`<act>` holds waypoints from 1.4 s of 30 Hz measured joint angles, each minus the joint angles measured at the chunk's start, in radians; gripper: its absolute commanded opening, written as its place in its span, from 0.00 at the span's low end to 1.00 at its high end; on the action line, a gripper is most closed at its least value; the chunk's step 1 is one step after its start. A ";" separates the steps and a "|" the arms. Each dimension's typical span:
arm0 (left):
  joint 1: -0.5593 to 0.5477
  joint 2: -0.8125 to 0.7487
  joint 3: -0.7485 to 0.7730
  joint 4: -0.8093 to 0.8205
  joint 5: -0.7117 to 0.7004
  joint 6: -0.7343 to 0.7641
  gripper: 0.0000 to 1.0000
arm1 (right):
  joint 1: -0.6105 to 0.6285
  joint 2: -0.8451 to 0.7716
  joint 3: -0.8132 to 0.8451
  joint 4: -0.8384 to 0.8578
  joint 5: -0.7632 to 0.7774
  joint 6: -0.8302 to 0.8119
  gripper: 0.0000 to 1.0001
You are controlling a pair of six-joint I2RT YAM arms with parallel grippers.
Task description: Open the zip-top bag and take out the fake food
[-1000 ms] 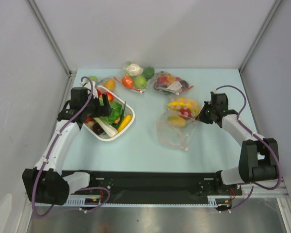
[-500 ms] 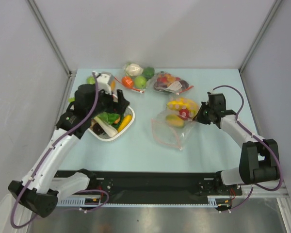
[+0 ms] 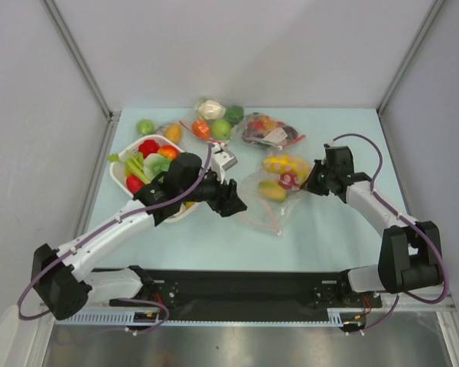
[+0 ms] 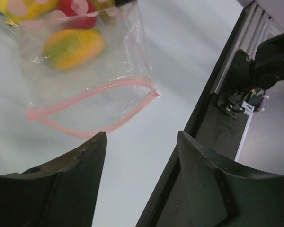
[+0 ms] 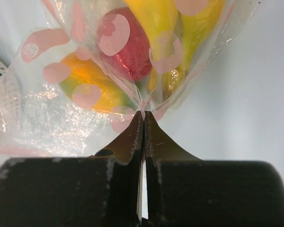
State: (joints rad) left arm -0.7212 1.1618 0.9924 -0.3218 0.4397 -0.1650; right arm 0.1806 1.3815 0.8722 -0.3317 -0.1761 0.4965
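Overhead, the left arm reaches high from the lower left, its left hand (image 3: 233,205) just left of the zip-top bag (image 3: 264,206) lying on the tabletop (image 3: 314,237) right of centre, while the right hand (image 3: 310,182) meets the bag's right edge beside the fake food (image 3: 285,170). In the left wrist view, the jaws stand apart around nothing, the pink zip strip (image 4: 151,90) gaping at upper left. In the right wrist view, the right hand is pinched tight on a fold of the bag, the food bunched just above.
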 measured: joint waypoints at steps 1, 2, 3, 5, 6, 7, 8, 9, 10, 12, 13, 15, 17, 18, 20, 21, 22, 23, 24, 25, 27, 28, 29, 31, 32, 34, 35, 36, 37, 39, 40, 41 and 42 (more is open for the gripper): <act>-0.006 0.018 -0.010 0.012 0.010 -0.002 0.64 | 0.002 -0.002 0.001 0.000 -0.002 0.002 0.00; -0.010 0.034 -0.017 0.021 0.013 -0.002 0.63 | 0.004 -0.003 0.001 -0.001 -0.005 0.005 0.00; -0.014 0.058 -0.025 0.034 0.018 -0.002 0.62 | 0.006 -0.005 0.001 -0.002 -0.007 0.008 0.00; -0.018 0.111 -0.041 0.053 0.020 -0.002 0.60 | 0.013 -0.012 0.001 -0.006 -0.013 0.012 0.00; -0.018 0.142 -0.044 0.059 0.021 -0.001 0.58 | 0.018 -0.017 0.001 -0.008 -0.015 0.016 0.00; -0.018 0.169 -0.044 0.066 0.020 -0.002 0.58 | 0.023 -0.023 0.001 -0.009 -0.017 0.020 0.00; -0.018 0.203 -0.044 0.077 0.018 -0.001 0.59 | 0.028 -0.029 0.001 -0.010 -0.017 0.025 0.00; -0.018 0.253 -0.045 0.092 0.015 -0.001 0.60 | 0.035 -0.040 0.001 -0.011 -0.018 0.030 0.00; -0.018 0.280 -0.047 0.102 0.008 0.000 0.61 | 0.040 -0.047 0.001 -0.011 -0.019 0.035 0.00; -0.018 0.326 -0.048 0.133 -0.016 0.002 0.63 | 0.051 -0.064 -0.004 -0.012 -0.024 0.046 0.00; -0.018 0.344 -0.048 0.146 -0.026 0.003 0.64 | 0.056 -0.071 -0.007 -0.014 -0.024 0.050 0.00; -0.018 0.386 -0.048 0.182 -0.056 0.005 0.68 | 0.072 -0.089 -0.017 -0.020 -0.024 0.054 0.00; -0.018 0.425 -0.048 0.223 -0.086 0.003 0.70 | 0.090 -0.108 -0.032 -0.031 -0.024 0.058 0.03; -0.018 0.443 -0.048 0.242 -0.102 -0.002 0.70 | 0.095 -0.117 -0.040 -0.039 -0.024 0.061 0.08; -0.018 0.474 -0.046 0.275 -0.129 -0.010 0.71 | 0.105 -0.131 -0.049 -0.066 -0.025 0.063 0.33; -0.018 0.489 -0.046 0.294 -0.143 -0.017 0.72 | 0.106 -0.138 -0.050 -0.080 -0.024 0.063 0.40; -0.018 0.501 -0.046 0.306 -0.153 -0.023 0.72 | 0.106 -0.144 -0.049 -0.090 -0.024 0.056 0.51; -0.018 0.509 -0.046 0.315 -0.166 -0.028 0.73 | 0.106 -0.153 -0.047 -0.107 -0.021 0.053 0.55; -0.018 0.512 -0.046 0.323 -0.174 -0.035 0.73 | 0.106 -0.162 -0.042 -0.122 -0.014 0.045 0.59; -0.018 0.513 -0.046 0.332 -0.183 -0.040 0.73 | 0.105 -0.168 -0.030 -0.139 -0.011 0.037 0.63; -0.018 0.513 -0.045 0.356 -0.204 -0.049 0.73 | 0.097 -0.172 0.002 -0.158 -0.003 0.017 0.65; -0.018 0.513 -0.044 0.366 -0.214 -0.054 0.74 | 0.087 -0.172 0.026 -0.161 0.001 0.005 0.66; -0.018 0.513 -0.044 0.373 -0.228 -0.059 0.74 | 0.083 -0.170 0.043 -0.161 0.002 -0.003 0.66; -0.018 0.513 -0.044 0.385 -0.253 -0.071 0.73 | 0.042 -0.158 0.085 -0.151 0.003 -0.020 0.67; -0.018 0.513 -0.044 0.389 -0.265 -0.073 0.74 | 0.026 -0.145 0.104 -0.142 0.002 -0.028 0.67; -0.018 0.513 -0.044 0.394 -0.291 -0.081 0.75 | -0.003 -0.107 0.139 -0.119 0.003 -0.045 0.68; -0.018 0.513 -0.044 0.395 -0.304 -0.087 0.75 | -0.010 -0.077 0.155 -0.107 0.003 -0.055 0.68; -0.018 0.513 -0.044 0.395 -0.314 -0.090 0.76 | -0.013 -0.047 0.171 -0.100 0.002 -0.066 0.68; -0.018 0.513 -0.044 0.395 -0.323 -0.093 0.77 | -0.014 -0.019 0.182 -0.092 0.000 -0.074 0.69; -0.018 0.513 -0.047 0.402 -0.338 -0.101 0.79 | -0.014 0.049 0.198 -0.072 -0.009 -0.092 0.70; -0.018 0.513 -0.050 0.407 -0.342 -0.106 0.79 | -0.014 0.079 0.199 -0.062 -0.015 -0.099 0.70; -0.018 0.513 -0.051 0.412 -0.343 -0.111 0.80 | -0.014 0.108 0.199 -0.057 -0.022 -0.106 0.70; -0.017 0.513 -0.052 0.417 -0.341 -0.119 0.80 | -0.014 0.130 0.199 -0.054 -0.025 -0.110 0.70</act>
State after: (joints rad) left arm -0.7383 1.6749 0.9405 0.0952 0.0982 -0.2844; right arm 0.1669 1.5116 1.0714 -0.3859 -0.2012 0.3862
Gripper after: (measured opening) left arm 0.791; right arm 0.698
